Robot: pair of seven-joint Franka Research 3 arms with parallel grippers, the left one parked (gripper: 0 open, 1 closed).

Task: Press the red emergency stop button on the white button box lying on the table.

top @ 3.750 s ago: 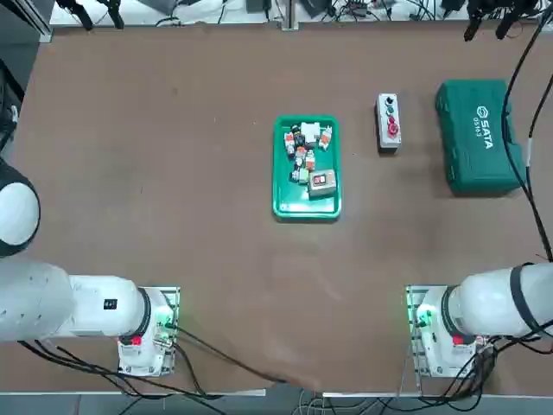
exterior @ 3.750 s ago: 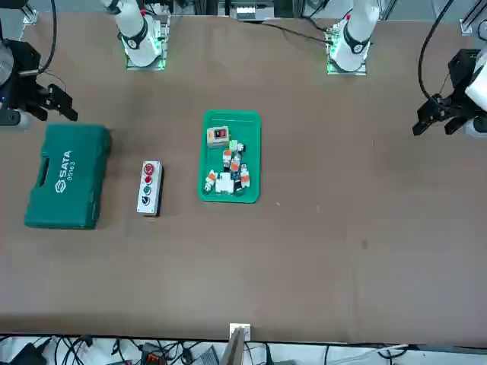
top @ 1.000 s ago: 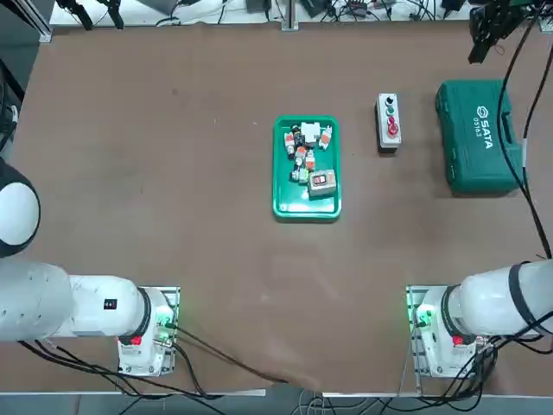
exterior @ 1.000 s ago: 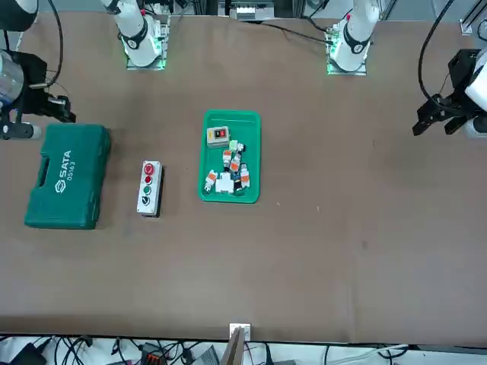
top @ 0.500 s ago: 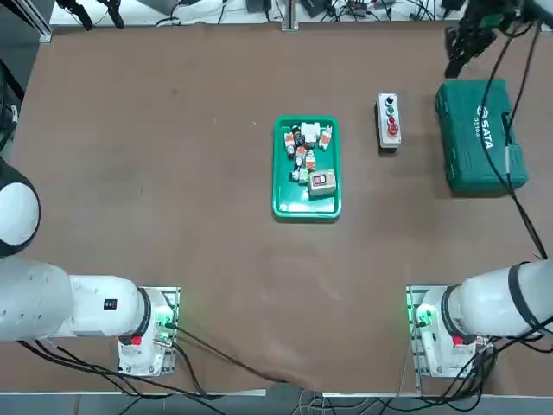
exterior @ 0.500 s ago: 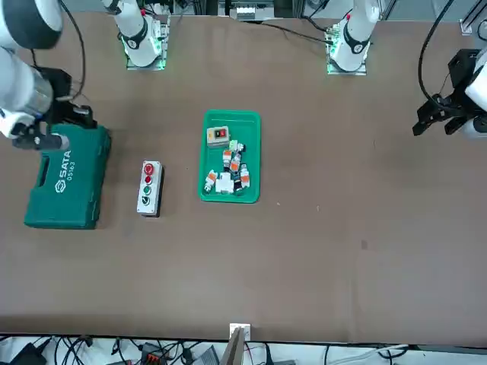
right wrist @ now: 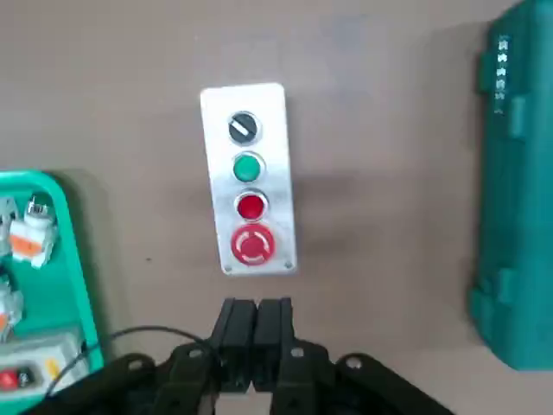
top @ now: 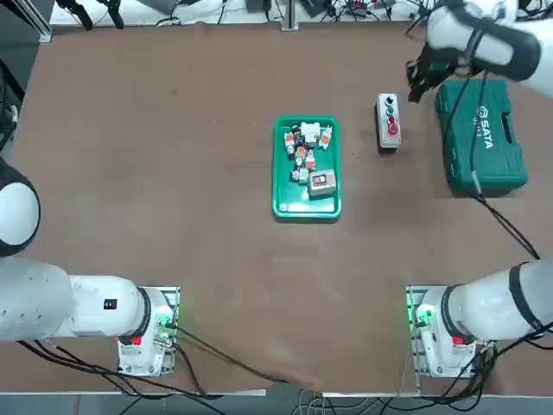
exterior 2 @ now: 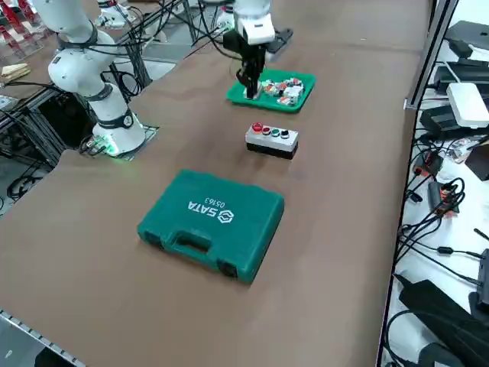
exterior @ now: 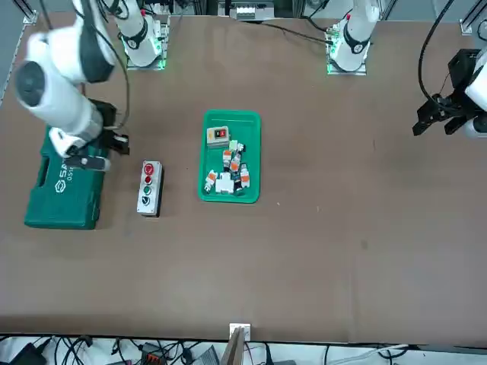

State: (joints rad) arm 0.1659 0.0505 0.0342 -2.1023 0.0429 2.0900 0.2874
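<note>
The white button box (top: pixel 389 122) lies flat on the brown desk (top: pixel 173 173) in the upper right of the top view, between the green tray (top: pixel 307 167) of small parts at centre and the big green case (top: pixel 480 133) at the right edge, apart from both. In the wrist view it carries a dark selector, a green button, a small red button and, at the end nearest the fingers, the red emergency stop button (right wrist: pixel 253 245). The box looks rigid and light, so a push that is off-centre or slanted could likely skid or tip it on the matte desk; the mushroom cap is hard and sprung and probably wants a firm, straight-down press on its centre rather than any grasp. The right gripper (right wrist: pixel 254 333) hangs above the desk close to the box's end where that button sits, its fingers pressed together with nothing between them, which suits poking with the tips. In the top view the gripper (top: pixel 417 82) shows at the upper right, over the gap between box and case. The small red button (right wrist: pixel 251 207) just beside the target is the likeliest thing to hit by mistake. Nothing lies on the bare desk between the fingers and the cap.
</note>
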